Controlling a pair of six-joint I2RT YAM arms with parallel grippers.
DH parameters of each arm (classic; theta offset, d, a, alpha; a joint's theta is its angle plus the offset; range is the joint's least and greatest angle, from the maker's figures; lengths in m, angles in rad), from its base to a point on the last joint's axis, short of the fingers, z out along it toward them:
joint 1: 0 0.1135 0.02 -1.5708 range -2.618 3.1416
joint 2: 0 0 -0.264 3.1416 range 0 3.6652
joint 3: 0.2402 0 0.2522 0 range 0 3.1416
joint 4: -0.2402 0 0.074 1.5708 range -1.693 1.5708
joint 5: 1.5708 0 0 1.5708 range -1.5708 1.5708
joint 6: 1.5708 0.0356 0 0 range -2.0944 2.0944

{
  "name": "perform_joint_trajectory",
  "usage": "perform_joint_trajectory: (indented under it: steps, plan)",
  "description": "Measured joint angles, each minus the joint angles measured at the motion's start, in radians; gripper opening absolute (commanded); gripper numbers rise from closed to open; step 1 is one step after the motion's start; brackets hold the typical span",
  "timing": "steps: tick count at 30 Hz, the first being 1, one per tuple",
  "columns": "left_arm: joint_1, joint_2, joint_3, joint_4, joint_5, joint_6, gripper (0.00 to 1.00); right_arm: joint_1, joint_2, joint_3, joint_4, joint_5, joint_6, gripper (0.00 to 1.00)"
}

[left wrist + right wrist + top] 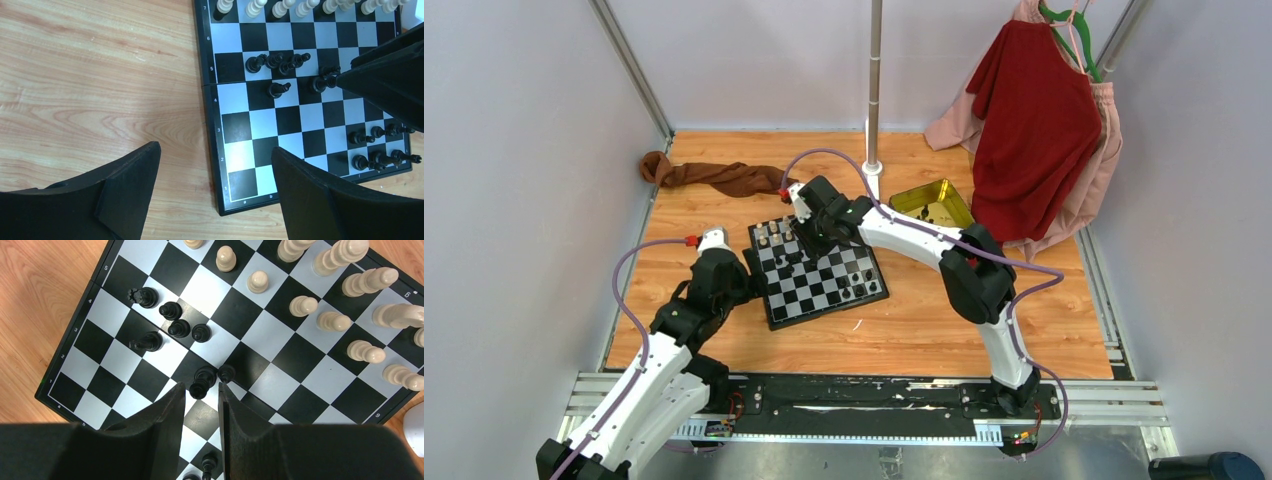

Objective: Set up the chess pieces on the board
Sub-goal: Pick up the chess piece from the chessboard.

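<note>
On the wooden tabletop (944, 330), centre: small black-and-white checkered board (824, 292). Tiny cream chess pieces (327, 320) are lined up along one edge, and tiny black chess pieces (172, 311) are scattered mid-board. The right tool (201, 388) sits low over mid-board, its fingers a narrow gap apart with one black piece at the tips; cannot tell if it is gripped. The left tool (215, 154) is spread wide and empty, straddling the board's side edge. Yellow-gold square tin (932, 203) beyond on the right, crumpled brown cloth (714, 177) beyond on the left.
</note>
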Motion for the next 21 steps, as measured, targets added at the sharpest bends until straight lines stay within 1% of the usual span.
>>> perform_joint_trajectory:
  steps: [11, 21]
  plan:
    - [0.000, 0.000, 0.000, 0.007, 0.001, 0.000, 0.87, 0.005, 0.020, 0.005, -0.003, -0.001, 0.000, 0.33]
    - [0.000, 0.000, 0.000, 0.008, 0.003, 0.000, 0.88, 0.009, 0.039, 0.005, -0.008, -0.007, 0.000, 0.24]
